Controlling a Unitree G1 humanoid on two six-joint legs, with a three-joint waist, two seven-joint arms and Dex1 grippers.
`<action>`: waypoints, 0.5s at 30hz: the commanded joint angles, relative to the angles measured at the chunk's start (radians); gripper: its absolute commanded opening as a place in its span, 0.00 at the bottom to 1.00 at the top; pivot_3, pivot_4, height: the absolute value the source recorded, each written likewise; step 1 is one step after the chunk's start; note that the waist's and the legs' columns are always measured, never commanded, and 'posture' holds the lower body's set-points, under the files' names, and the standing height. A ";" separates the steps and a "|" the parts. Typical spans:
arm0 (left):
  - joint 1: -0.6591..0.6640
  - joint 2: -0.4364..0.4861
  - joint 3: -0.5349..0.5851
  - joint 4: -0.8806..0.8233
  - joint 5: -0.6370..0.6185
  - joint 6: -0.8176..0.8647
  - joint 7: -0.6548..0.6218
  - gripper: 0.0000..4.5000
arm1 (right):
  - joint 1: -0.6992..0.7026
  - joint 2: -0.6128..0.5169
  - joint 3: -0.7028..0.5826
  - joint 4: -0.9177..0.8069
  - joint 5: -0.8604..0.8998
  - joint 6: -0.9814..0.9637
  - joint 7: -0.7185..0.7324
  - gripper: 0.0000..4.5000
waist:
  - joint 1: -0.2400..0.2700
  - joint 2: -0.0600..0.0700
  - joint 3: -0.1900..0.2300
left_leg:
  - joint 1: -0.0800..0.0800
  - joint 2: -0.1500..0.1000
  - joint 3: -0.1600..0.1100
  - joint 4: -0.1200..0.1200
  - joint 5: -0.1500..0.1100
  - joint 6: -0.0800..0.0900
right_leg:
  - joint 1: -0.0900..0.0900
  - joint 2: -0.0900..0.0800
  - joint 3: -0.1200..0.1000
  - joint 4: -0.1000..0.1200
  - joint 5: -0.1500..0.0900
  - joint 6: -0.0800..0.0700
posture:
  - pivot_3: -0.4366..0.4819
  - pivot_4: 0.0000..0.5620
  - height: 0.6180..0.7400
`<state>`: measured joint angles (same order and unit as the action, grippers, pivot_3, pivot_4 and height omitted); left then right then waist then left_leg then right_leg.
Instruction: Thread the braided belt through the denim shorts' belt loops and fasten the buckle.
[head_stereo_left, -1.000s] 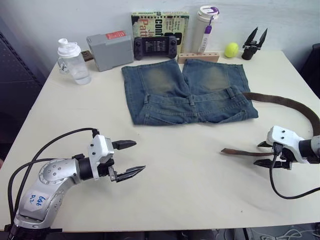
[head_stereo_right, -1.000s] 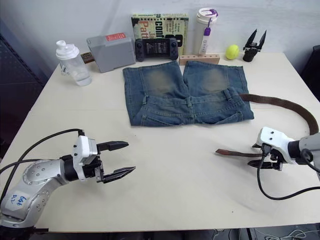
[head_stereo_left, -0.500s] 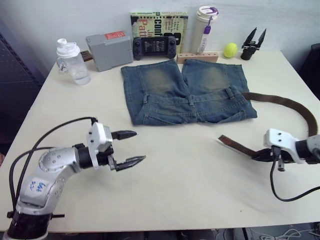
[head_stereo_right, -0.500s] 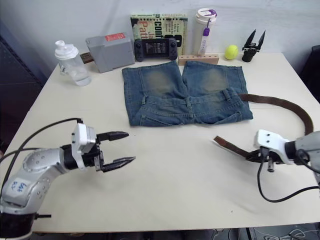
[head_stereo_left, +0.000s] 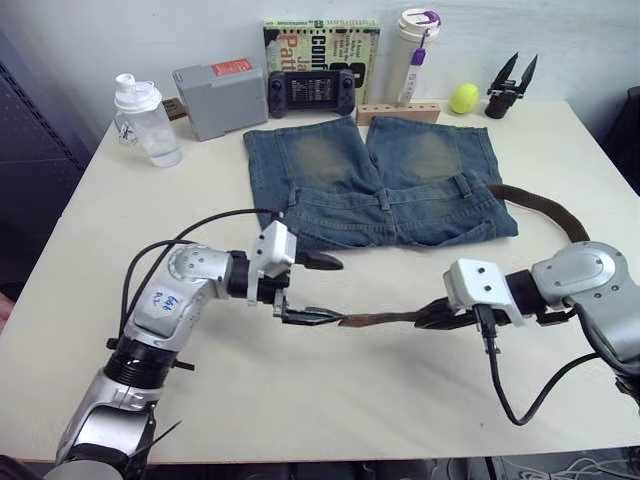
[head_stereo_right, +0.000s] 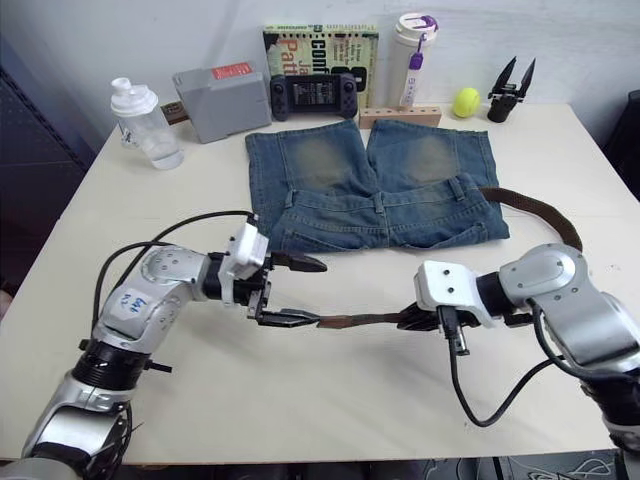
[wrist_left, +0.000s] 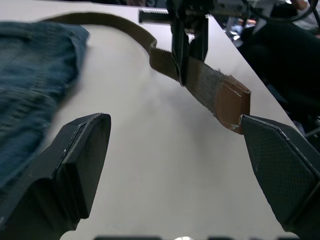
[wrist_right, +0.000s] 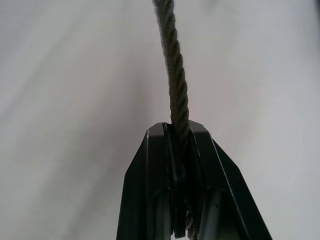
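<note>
Denim shorts (head_stereo_left: 375, 185) flat on worktop (head_stereo_left: 330, 400), beyond both my grippers, waistband toward me; soft, floppy cloth, likely to bunch if dragged.

Braided belt (head_stereo_right: 362, 320) limp, light, woven so grippy; sags between holds, best taken near stiffer leather tip (wrist_left: 231, 102). Runs from tip out behind my right arm, then curves to shorts' right edge.

Right gripper (head_stereo_right: 412, 320): jaws clamped on belt behind tip.

Left gripper (head_stereo_left: 315, 290): jaws apart, tip at lower finger.

Belt loops (head_stereo_left: 383, 200) small, hard to count. Buckle hidden.
</note>
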<state>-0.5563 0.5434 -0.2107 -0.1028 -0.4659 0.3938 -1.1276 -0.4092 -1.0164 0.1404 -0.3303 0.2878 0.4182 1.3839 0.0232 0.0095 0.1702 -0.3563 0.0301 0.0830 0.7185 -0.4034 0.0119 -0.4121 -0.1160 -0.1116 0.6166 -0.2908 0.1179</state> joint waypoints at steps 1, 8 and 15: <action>-0.035 -0.029 -0.002 0.029 -0.005 -0.016 -0.035 1.00 | -0.002 -0.001 -0.003 -0.068 0.019 0.029 -0.016 0.01 | 0.001 0.000 0.000 | 0.000 0.000 0.000 0.001 0.000 0.000 | 0.000 0.000 0.000 0.000 0.000 0.000 | 0.48 0.27 0.92; -0.037 -0.019 0.012 0.014 -0.009 -0.006 -0.066 1.00 | 0.020 -0.015 -0.011 -0.052 0.007 0.028 -0.025 0.01 | 0.001 -0.001 0.000 | 0.000 0.000 -0.001 0.001 0.000 0.000 | 0.000 0.000 0.000 0.000 0.000 0.000 | 0.48 0.27 0.92; -0.025 0.032 0.065 0.004 -0.028 0.011 -0.086 1.00 | 0.032 -0.022 0.003 -0.006 -0.027 -0.009 -0.022 0.01 | 0.000 -0.001 0.000 | 0.000 0.000 0.000 0.001 0.000 0.000 | 0.000 0.000 0.000 0.000 0.000 0.000 | 0.48 0.27 0.92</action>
<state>-0.5815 0.5374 -0.1915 -0.0640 -0.4674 0.3947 -1.1938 -0.3797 -1.0238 0.1516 -0.3418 0.2705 0.4365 1.3600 0.0235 0.0089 0.1706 -0.3563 0.0300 0.0825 0.7193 -0.4034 0.0119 -0.4118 -0.1164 -0.1115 0.6170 -0.2908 0.1179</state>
